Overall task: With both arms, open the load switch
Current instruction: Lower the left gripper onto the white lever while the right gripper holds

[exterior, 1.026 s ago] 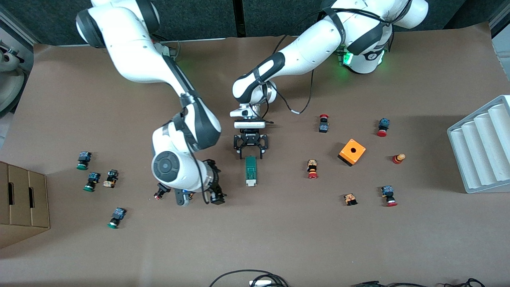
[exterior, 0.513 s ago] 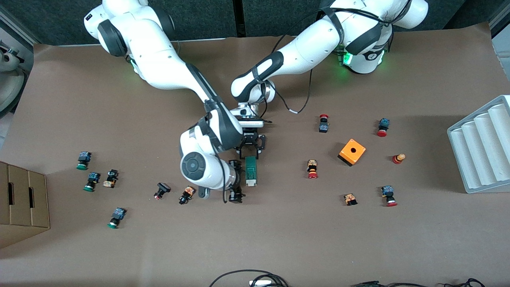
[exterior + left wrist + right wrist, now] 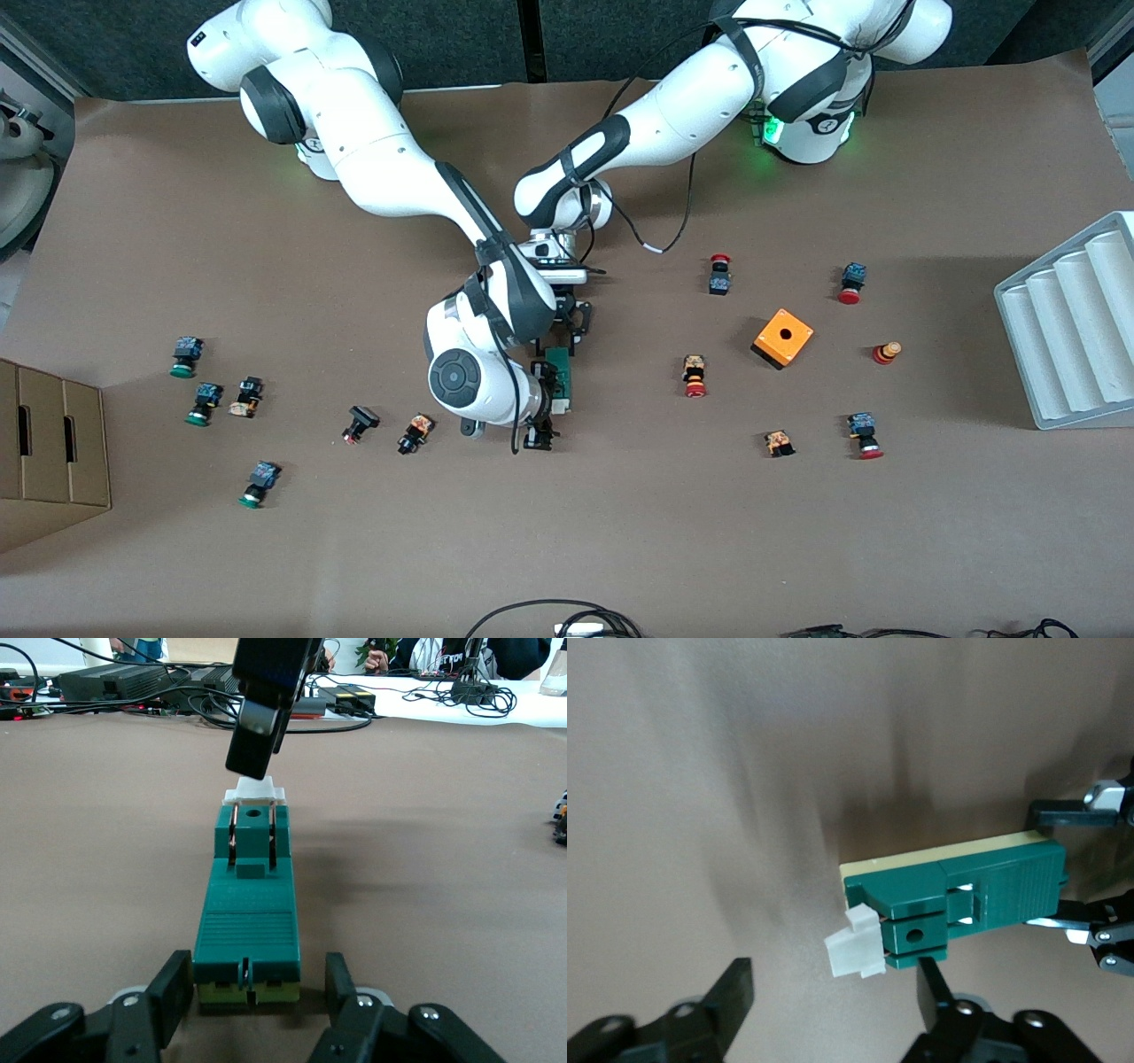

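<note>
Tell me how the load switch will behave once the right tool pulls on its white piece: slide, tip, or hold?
The load switch looks like stiff moulded plastic lying flat and long, so it is unlikely to tip or roll. It seems light, so it would probably slide on the table unless the left tool clamps it firmly.

No legible text, label, brand or number is found on any item; faint raised marking on the load switch [image 3: 246, 904] body cannot be read.

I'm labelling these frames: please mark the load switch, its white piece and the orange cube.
load switch [image 3: 246, 926]: left wrist view, ribbed green top.
white piece [image 3: 852, 953]: right wrist view, its flat face.
orange cube [image 3: 783, 338]: front view, top face beside the hole.
</note>
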Robot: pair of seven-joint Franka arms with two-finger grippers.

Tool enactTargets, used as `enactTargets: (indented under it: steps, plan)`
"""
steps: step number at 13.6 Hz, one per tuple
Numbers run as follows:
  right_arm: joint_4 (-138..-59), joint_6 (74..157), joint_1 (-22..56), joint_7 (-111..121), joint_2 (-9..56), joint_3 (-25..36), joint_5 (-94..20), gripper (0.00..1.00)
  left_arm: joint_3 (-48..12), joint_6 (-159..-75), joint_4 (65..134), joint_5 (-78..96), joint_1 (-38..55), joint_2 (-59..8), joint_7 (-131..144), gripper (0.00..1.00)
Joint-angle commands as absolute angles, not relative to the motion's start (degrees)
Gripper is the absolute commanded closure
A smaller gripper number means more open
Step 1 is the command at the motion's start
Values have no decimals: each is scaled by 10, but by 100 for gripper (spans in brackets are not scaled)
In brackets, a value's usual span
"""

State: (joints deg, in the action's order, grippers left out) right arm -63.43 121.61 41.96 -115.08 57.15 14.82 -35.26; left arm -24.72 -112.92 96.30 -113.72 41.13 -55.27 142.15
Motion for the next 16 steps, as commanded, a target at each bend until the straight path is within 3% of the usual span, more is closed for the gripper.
enactTargets:
  steps: [1, 4, 9, 12, 16]
  plan:
    - [-602, 1207, 418, -1161, 592, 154, -382, 24, -236, -1119, 950, -1145, 426, -566, 1426, 31]
    - [-603, 1189, 419, -1161, 593, 153, -382, 28, -233, -1119, 950, -1145, 428, -566, 1426, 31]
    - [-603, 1170, 418, -1159, 593, 152, -383, 47, -231, -1119, 951, -1144, 433, -570, 1427, 30]
    - [-603, 1166, 418, -1159, 593, 151, -383, 51, -231, -1112, 950, -1145, 437, -572, 1428, 30]
    - [-603, 1168, 419, -1159, 593, 151, -383, 64, -227, -1110, 949, -1145, 440, -575, 1428, 30]
